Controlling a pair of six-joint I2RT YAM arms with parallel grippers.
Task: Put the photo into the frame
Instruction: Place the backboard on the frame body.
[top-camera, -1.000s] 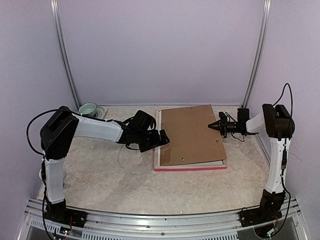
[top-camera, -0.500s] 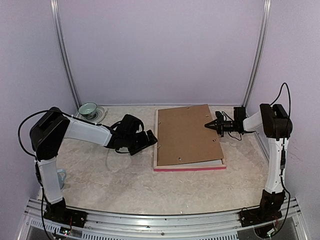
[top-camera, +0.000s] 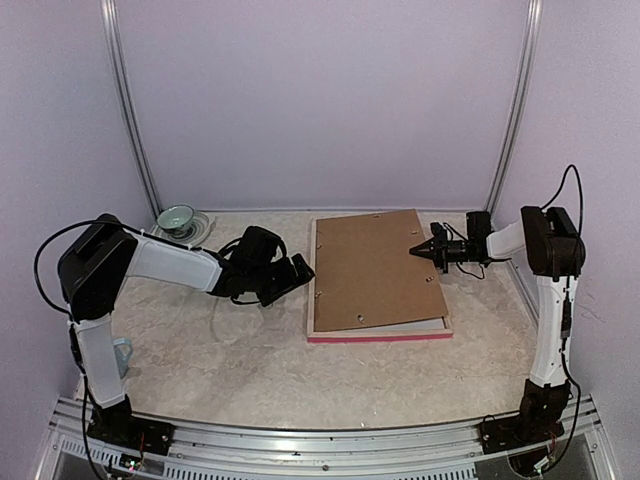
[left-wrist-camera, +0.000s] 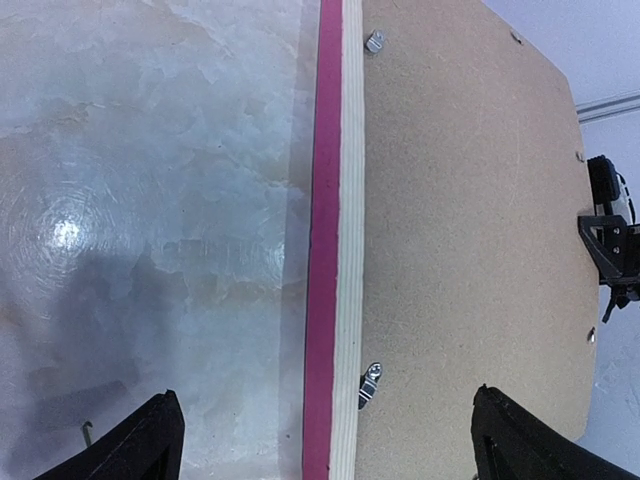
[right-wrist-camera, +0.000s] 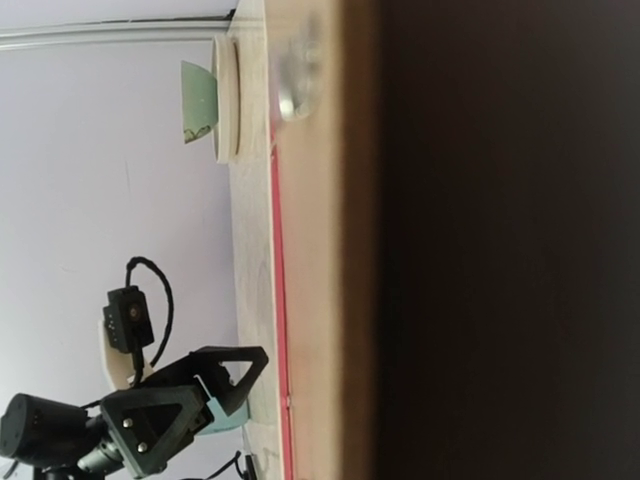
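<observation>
Frame (top-camera: 380, 336) lies face-down on the table (top-camera: 230, 350), pink rail nearest the bases. Backing board (top-camera: 375, 268) sits on top, as skewed as a second ago, with its near right corner still over the right rail. Left gripper (top-camera: 300, 272) has backed off the left rail, jaws spread wide and empty. Right gripper (top-camera: 418, 250) is pinched closed, tip at the board's right edge (a grip, not a nudge). Photo not visible, presumably under the board; can't confirm. Probably left: seat the board and turn the tabs (left-wrist-camera: 369, 383).
</observation>
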